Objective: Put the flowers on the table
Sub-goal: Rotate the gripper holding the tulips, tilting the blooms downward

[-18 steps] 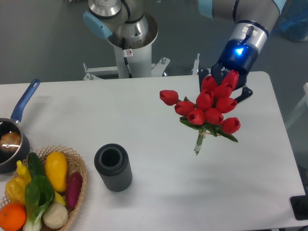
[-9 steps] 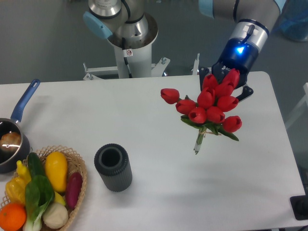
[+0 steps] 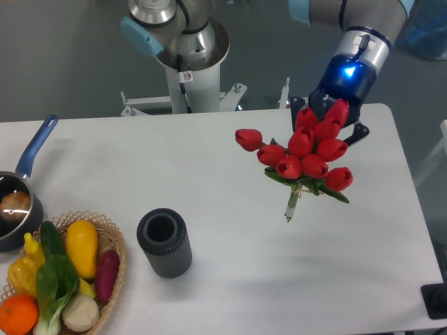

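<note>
The one camera looks down at a big white table (image 3: 209,279) with round corners. At the far right, the robot arm (image 3: 356,52) comes down from the top, and a blue light glows on it. Its black tool (image 3: 328,118) is right behind a bunch of red tulips (image 3: 304,157). The red heads hide most of the tool, but it grips the bunch. The tulips are over the right part of the table, with the red heads up near the tool and the pale green stems (image 3: 292,202) pointing down toward the table. One tulip sticks out to the left of the others. Green leaves poke out under the red heads. The stem ends do not touch the table. A dark grey vase (image 3: 164,243) with ridges stands upright near the front, well apart from the tulips, and its top is open. At the front left corner is a woven basket (image 3: 115,244) with a yellow squash, a purple eggplant, an orange and a leafy green vegetable in it. Just behind the basket, at the left edge, is a small pot (image 3: 17,209) with a blue handle.
</note>
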`<act>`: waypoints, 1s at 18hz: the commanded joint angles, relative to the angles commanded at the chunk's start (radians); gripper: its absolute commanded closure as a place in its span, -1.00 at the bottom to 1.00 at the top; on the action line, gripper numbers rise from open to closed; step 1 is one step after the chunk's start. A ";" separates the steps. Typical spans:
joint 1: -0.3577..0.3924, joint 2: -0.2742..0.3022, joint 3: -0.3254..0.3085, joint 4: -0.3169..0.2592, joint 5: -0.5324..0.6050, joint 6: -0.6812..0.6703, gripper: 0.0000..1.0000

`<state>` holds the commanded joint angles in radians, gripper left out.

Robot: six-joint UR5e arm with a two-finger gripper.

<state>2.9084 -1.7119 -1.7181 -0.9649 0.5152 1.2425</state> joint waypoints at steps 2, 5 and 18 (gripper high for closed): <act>0.000 0.006 0.005 0.000 0.043 0.000 0.47; 0.003 0.024 0.003 -0.002 0.097 0.000 0.47; -0.005 0.126 -0.009 -0.015 0.501 -0.017 0.43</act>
<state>2.9039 -1.5862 -1.7273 -0.9802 1.0166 1.2256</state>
